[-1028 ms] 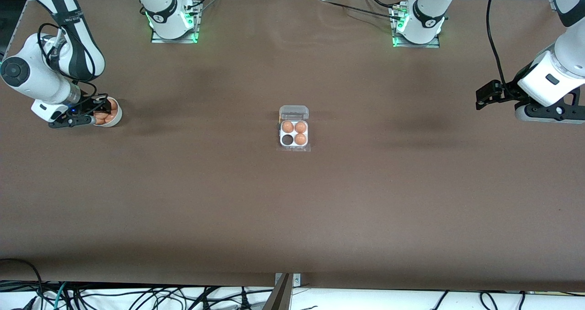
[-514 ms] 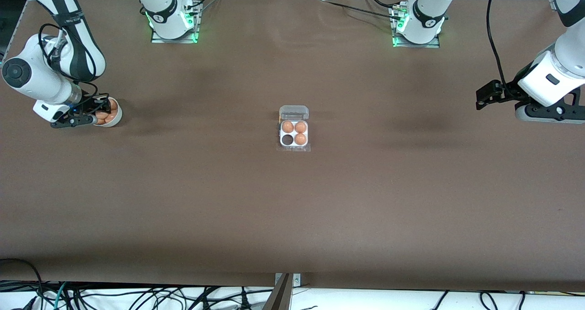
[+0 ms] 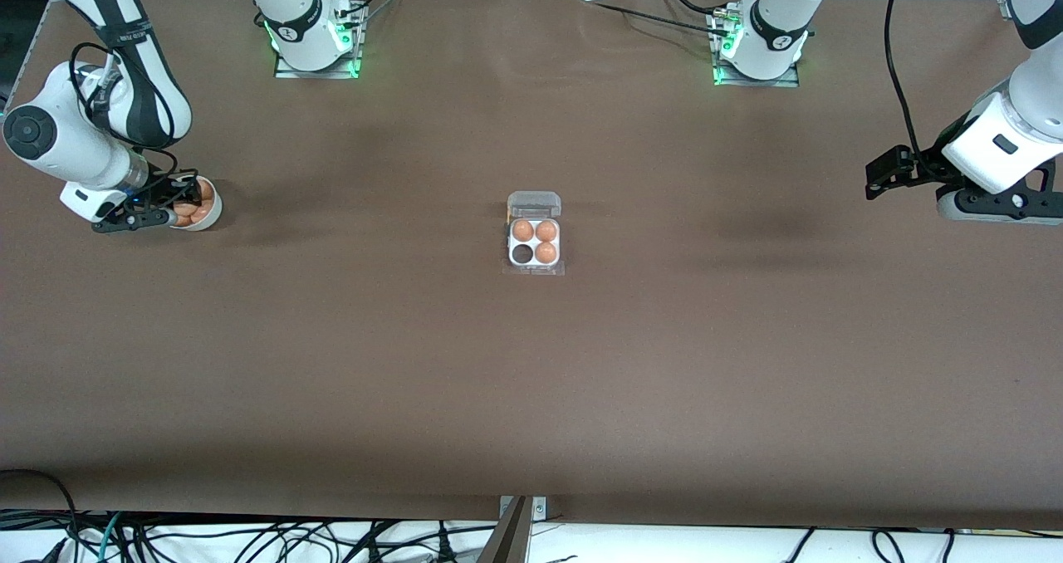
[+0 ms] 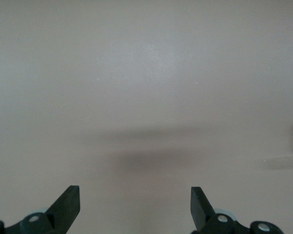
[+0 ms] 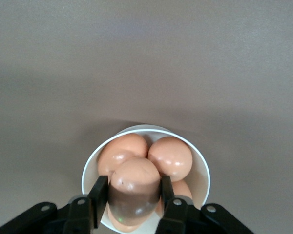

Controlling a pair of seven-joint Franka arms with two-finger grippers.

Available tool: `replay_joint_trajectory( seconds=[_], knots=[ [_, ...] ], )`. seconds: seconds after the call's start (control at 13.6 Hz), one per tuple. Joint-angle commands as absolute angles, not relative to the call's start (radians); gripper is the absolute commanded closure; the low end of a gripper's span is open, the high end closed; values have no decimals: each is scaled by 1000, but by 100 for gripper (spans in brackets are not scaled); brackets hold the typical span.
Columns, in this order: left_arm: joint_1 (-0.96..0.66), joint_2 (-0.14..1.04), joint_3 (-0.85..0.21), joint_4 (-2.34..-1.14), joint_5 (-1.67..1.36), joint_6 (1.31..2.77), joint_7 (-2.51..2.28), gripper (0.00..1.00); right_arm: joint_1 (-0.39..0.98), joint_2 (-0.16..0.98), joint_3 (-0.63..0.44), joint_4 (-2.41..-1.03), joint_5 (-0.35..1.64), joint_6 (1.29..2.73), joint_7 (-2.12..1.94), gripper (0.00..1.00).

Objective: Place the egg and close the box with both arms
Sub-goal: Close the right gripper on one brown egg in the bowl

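Observation:
The box (image 3: 534,252) sits mid-table, a white four-cell tray with its clear lid (image 3: 534,204) open. It holds three eggs (image 3: 546,231); the cell nearer the front camera toward the right arm's end is empty. My right gripper (image 3: 184,203) is at the white bowl (image 3: 211,214) at the right arm's end. In the right wrist view its fingers (image 5: 98,194) are shut on the egg (image 5: 135,187) just above the other eggs in the bowl (image 5: 198,161). My left gripper (image 3: 880,173) waits open and empty above the table at the left arm's end; its fingertips (image 4: 71,202) show over bare table.
The bowl holds several more eggs (image 5: 170,157). The two arm bases (image 3: 315,36) stand along the table's edge farthest from the front camera. Cables hang past the edge nearest that camera.
The right arm has shifted very slightly at the bowl. The left arm and the box have not moved.

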State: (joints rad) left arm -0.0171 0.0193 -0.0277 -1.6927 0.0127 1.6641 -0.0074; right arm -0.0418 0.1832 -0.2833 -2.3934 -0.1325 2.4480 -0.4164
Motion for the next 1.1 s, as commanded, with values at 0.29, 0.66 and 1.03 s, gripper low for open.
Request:
replay_joint_trajectory(
  seconds=[0.29, 0.66, 1.03],
  knots=[
    [-9, 23, -31, -1672, -8, 1644, -9, 0, -37, 175, -242, -2232, -31, 2170, -426, 70],
    [-8, 23, -31, -1672, -8, 1644, -9, 0, 15, 322, -241, -1903, 158, 1782, -388, 70],
    [-8, 23, -31, -1672, -8, 1644, -8, 0, 90, 488, -241, -1651, 355, 1547, -136, 70]
  ],
)
